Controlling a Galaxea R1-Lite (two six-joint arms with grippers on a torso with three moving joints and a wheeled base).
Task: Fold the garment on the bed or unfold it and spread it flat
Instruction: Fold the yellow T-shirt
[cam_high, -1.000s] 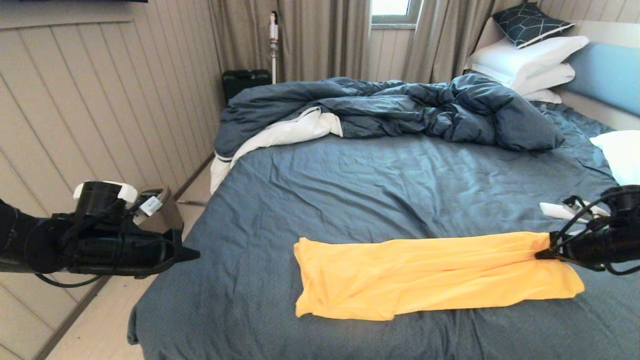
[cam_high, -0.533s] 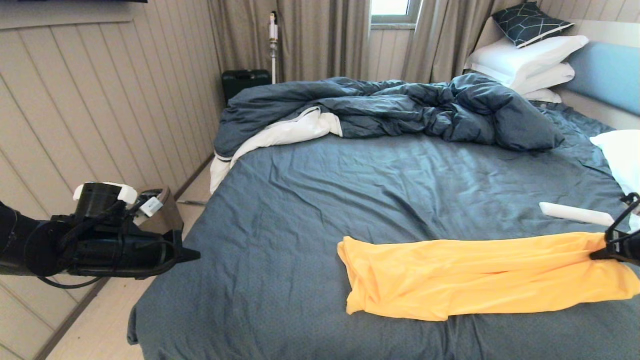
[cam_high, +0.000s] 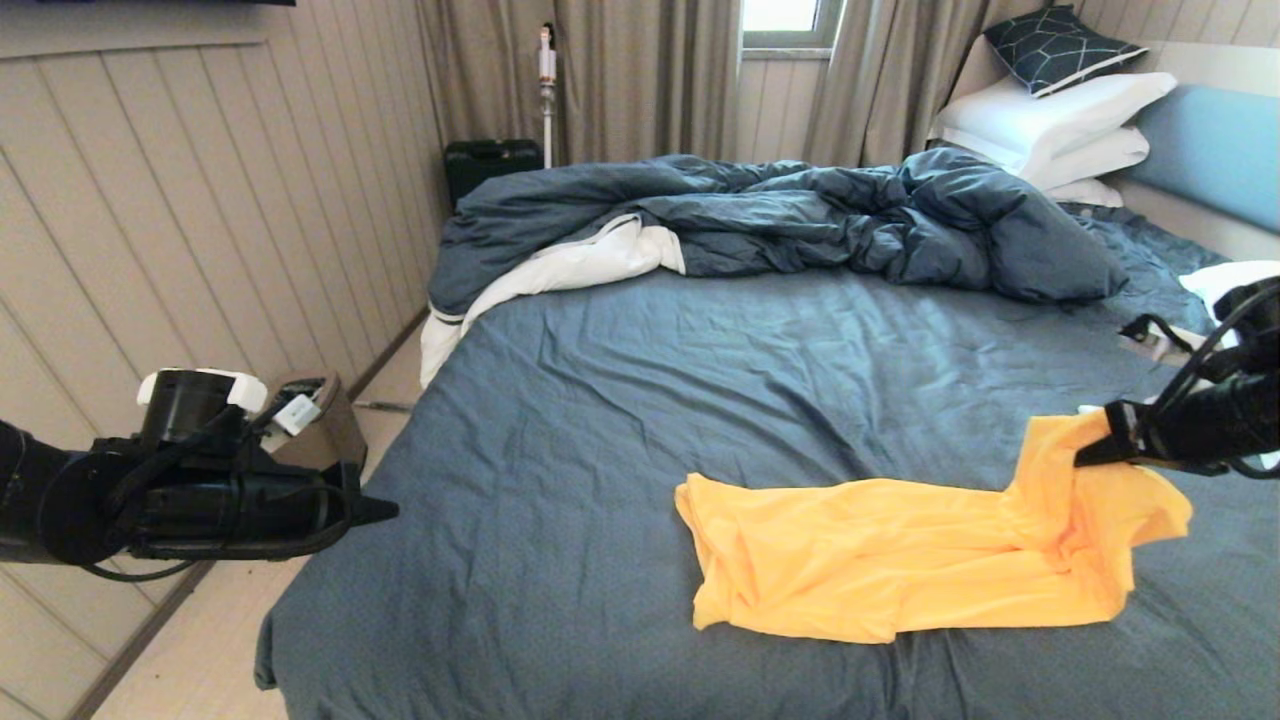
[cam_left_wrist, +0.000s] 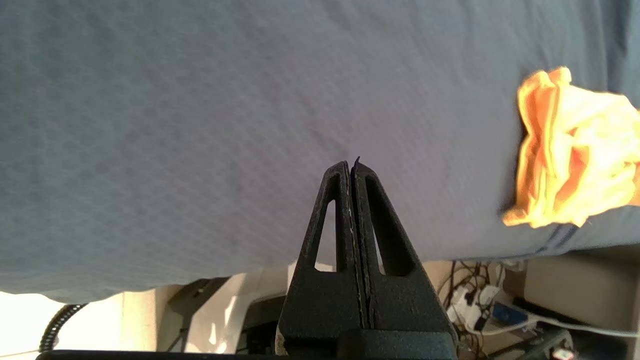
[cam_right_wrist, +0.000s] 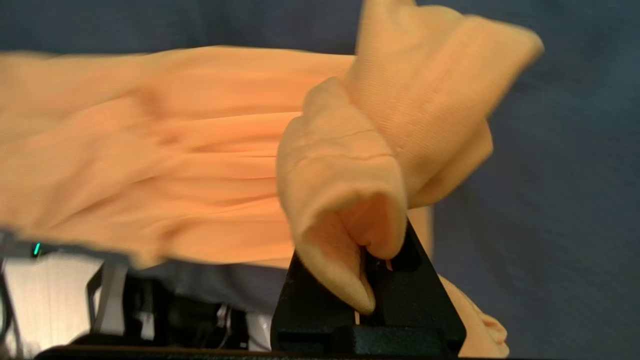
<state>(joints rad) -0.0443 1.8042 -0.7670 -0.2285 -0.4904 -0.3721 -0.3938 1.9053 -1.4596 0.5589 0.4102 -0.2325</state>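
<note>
- I see a big bed with a dark blue-grey sheet in a room with pale wood-panel walls.
- A rumpled dark blue duvet lies at the far end.
- My right claw is pinched tight on the right end of the thin bright yellow T-shirt, holding that end up off the sheet.
- The rest lies long and flat on the near right side.
- My left claw is closed and holds nothing, off the bed's left edge.

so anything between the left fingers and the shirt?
Nothing visible. The left gripper, shut, hangs off the bed's left edge; only bare sheet lies between it and the yellow shirt. The right gripper holds the shirt's right end lifted.
</note>
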